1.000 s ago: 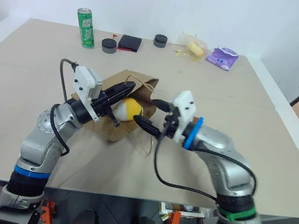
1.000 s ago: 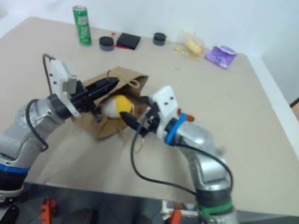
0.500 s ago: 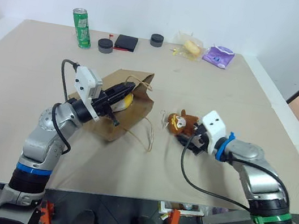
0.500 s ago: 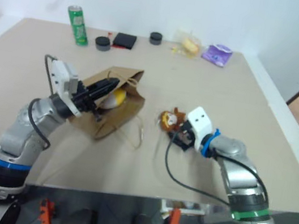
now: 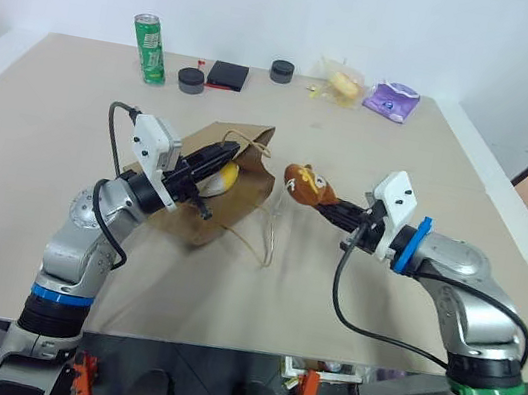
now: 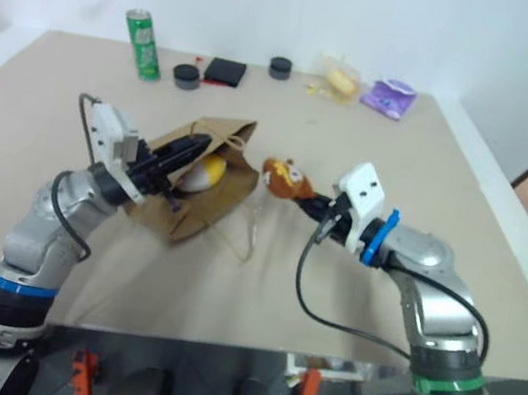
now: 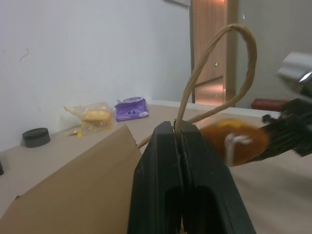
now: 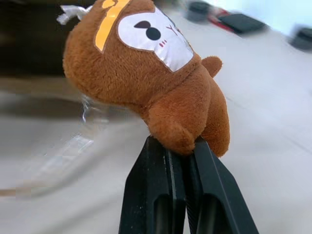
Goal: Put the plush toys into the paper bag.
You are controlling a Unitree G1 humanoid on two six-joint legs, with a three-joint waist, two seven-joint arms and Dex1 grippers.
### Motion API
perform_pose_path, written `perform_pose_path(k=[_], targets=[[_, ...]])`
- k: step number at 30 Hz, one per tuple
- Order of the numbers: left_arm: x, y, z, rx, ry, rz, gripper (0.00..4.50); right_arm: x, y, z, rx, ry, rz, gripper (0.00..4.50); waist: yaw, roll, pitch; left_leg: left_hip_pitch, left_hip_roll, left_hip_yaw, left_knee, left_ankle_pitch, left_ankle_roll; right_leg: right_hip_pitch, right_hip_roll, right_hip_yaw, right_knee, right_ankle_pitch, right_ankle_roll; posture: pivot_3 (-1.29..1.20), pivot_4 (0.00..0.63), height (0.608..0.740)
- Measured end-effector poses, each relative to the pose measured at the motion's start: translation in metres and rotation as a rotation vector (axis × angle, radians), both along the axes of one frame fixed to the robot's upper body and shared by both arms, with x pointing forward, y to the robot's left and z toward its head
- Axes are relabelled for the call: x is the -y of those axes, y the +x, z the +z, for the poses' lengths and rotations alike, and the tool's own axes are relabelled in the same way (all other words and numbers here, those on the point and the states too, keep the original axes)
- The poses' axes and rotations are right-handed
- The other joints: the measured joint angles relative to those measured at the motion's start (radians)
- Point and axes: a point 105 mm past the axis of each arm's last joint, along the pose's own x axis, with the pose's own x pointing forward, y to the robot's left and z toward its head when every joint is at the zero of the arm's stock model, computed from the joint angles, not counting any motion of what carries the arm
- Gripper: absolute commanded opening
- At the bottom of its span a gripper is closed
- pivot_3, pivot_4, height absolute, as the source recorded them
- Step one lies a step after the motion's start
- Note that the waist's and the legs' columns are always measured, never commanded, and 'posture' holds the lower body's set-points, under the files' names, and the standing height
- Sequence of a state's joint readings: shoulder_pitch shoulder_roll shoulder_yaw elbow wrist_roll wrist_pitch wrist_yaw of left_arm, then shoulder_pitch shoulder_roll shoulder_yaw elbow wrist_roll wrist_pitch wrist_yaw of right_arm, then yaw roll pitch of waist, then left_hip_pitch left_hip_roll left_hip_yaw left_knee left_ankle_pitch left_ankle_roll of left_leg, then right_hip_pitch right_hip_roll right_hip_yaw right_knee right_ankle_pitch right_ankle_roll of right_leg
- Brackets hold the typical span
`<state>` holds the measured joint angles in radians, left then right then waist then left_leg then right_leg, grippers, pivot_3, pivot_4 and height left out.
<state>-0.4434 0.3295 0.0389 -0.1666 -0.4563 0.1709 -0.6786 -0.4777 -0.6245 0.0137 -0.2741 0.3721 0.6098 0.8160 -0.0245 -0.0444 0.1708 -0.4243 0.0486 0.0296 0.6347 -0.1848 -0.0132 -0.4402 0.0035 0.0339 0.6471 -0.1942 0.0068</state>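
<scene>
The paper bag point(image 5: 213, 187) lies on its side on the desk point(image 5: 348, 303), with its open mouth tipped up toward the right. The left hand point(image 5: 218, 157) has its two black fingers pressed together on one of the bag's rope handles point(image 7: 209, 68), right at the edge of the mouth, and it lifts that edge a little. The other handle point(image 5: 261, 243) hangs loose down onto the desk. Inside the bag sits the yellow and white toy point(image 5: 222, 176); you can see just a bit of it, because the bag wall and the left hand cover the rest. The right hand point(image 5: 328, 206) holds the little brown toy point(image 5: 308, 184) up in the air, just to the right of the bag's mouth and not touching it. Its fingers are squeezed shut on the toy's bottom end, on a small leg or foot. The toy has a white face patch and a yellow stripe on its head. Far at the back of the desk stand a green can point(image 5: 149, 49), two small round black things point(image 5: 191, 80), a flat black thing point(image 5: 229, 75), a yellow thing in clear wrap point(image 5: 341, 82) and a purple packet point(image 5: 392, 100). They are too small to tell more.
</scene>
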Motion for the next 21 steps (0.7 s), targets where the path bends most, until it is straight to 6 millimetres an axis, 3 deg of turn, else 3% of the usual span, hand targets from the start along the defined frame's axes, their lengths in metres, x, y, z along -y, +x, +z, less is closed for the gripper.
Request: perform_pose_path(k=[2, 5, 8, 9, 12, 14, 17, 21], targets=[[0.0, 0.0, 0.0, 0.001, 0.001, 0.001, 0.0, -0.019, -0.009, -0.001, -0.004, -0.047, 0.069, 0.03, -0.003, 0.0, 0.0, 0.001, 0.001, 0.0, 0.0, 0.0, 0.0, 0.001, 0.001, 0.0, 0.0, -0.002, -0.004, 0.0, 0.15, 0.74], [0.0, 0.0, 0.001, 0.004, 0.001, 0.0, 0.0, -0.038, -0.006, -0.014, -0.009, -0.132, 0.079, 0.03, -0.003, 0.0, 0.0, 0.002, 0.001, -0.001, 0.0, 0.0, 0.0, 0.0, 0.003, 0.0, 0.0, -0.001, -0.006, 0.0, 0.15, 0.74], [0.001, 0.001, 0.002, 0.005, 0.0, 0.001, 0.0, -0.061, 0.011, -0.033, 0.013, -0.245, 0.057, 0.03, -0.005, 0.0, 0.0, 0.002, 0.001, -0.001, 0.001, 0.0, 0.0, 0.0, 0.004, 0.003, 0.0, 0.0, -0.007, 0.0, 0.15, 0.74], [0.002, 0.001, 0.003, 0.007, -0.002, -0.003, 0.0, -0.08, 0.021, -0.042, 0.043, -0.298, 0.059, 0.03, -0.006, 0.0, 0.0, 0.001, 0.001, 0.0, 0.001, 0.0, 0.0, -0.001, 0.005, 0.004, 0.0, 0.0, -0.007, 0.0, 0.15, 0.74], [0.002, 0.001, 0.003, 0.008, -0.003, 0.0, 0.0, -0.092, 0.027, -0.043, 0.072, -0.318, 0.064, 0.03, -0.004, 0.0, 0.0, 0.0, 0.001, -0.001, 0.001, 0.0, 0.0, -0.001, 0.005, 0.004, 0.0, 0.002, -0.004, 0.0, 0.15, 0.74], [0.002, 0.001, 0.003, 0.009, -0.003, -0.001, 0.0, -0.121, 0.028, -0.038, 0.112, -0.278, 0.111, 0.03, -0.004, 0.0, 0.0, -0.001, 0.002, 0.0, 0.0, 0.0, -0.001, -0.002, 0.006, 0.005, 0.0, 0.002, -0.003, 0.0, 0.15, 0.74], [0.002, 0.001, 0.003, 0.008, -0.006, 0.001, 0.0, -0.16, 0.011, -0.03, 0.159, -0.201, 0.225, 0.03, -0.004, 0.0, 0.0, 0.0, 0.004, -0.001, 0.0, -0.001, 0.0, -0.002, 0.007, 0.005, 0.0, 0.002, -0.003, 0.0, 0.15, 0.74], [-0.001, 0.001, 0.001, 0.003, -0.005, 0.009, 0.0, -0.168, 0.01, -0.03, 0.175, -0.186, 0.237, 0.03, 0.003, 0.0, 0.0, -0.001, 0.003, -0.001, 0.0, -0.001, -0.001, -0.001, 0.007, 0.005, 0.0, 0.001, -0.003, 0.0, 0.15, 0.74]])
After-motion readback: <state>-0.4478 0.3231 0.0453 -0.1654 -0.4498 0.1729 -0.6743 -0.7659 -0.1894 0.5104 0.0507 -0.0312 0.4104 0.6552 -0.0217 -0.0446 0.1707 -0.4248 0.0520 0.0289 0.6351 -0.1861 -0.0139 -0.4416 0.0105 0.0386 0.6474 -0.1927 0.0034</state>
